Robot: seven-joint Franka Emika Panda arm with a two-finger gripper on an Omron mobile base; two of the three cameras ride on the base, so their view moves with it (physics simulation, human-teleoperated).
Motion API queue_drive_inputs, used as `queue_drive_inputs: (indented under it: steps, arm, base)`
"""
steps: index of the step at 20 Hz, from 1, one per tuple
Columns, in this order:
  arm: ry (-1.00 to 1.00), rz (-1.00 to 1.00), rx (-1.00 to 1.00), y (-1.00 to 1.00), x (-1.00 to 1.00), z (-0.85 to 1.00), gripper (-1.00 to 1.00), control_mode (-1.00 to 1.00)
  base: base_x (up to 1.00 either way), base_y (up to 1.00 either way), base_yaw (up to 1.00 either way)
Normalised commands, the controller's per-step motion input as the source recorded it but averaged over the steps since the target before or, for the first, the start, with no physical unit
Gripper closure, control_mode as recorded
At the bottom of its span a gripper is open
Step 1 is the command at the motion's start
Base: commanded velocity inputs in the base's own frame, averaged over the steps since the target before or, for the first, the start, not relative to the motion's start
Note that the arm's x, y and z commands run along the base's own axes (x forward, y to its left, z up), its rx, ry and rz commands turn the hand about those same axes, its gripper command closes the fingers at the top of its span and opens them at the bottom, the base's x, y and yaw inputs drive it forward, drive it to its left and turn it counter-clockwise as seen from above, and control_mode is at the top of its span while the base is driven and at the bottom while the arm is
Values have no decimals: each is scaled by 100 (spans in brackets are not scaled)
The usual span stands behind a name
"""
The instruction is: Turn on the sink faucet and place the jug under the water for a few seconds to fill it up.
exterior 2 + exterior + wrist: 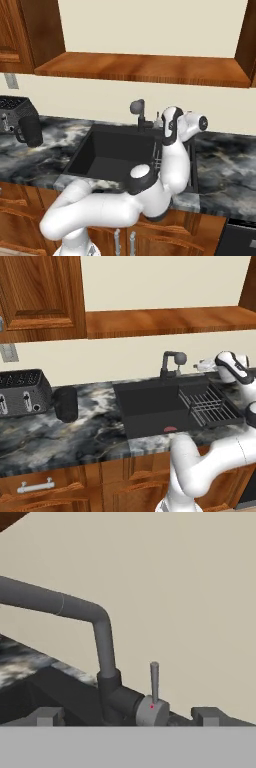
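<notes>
The black sink faucet [172,363] [139,112] stands behind the black sink [145,406] [107,150]. No water runs from its spout. In the hand view the spout [75,609] bends away to the left. The grey handle with its upright lever [154,699] sits low in the middle. My gripper [129,717] [200,364] [158,120] is open, just right of the faucet and facing it. Its fingertips [47,716] are still short of the faucet, holding nothing. The black jug [66,403] [29,131] stands on the counter left of the sink.
A black toaster [22,392] [12,112] sits left of the jug. A wire rack [210,406] fills the sink's right side. A wooden shelf [165,321] and wall cabinet [40,296] hang above the marble counter [75,436].
</notes>
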Motion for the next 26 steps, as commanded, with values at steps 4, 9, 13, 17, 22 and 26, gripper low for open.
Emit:
queue_drive_inputs:
  steps: [4, 9, 13, 17, 22, 26]
  arm:
    - [4, 0, 0, 0, 44, 0, -100, -100]
    - [8, 0, 0, 0, 45, -3, -100, -100]
    - [9, 0, 0, 1, 42, -10, -100, -100]
    - [7, 0, 0, 7, 32, -14, -100, -100]
    - [3, 0, -1, 18, 18, -14, -100, -100]
    - [0, 1, -5, 40, 2, -22, -100, -100]
  base:
    - [0, 0, 0]
    - [0, 0, 0]
    - [0, 0, 0]
    - [0, 0, 0]
    - [0, 0, 0]
    - [0, 0, 0]
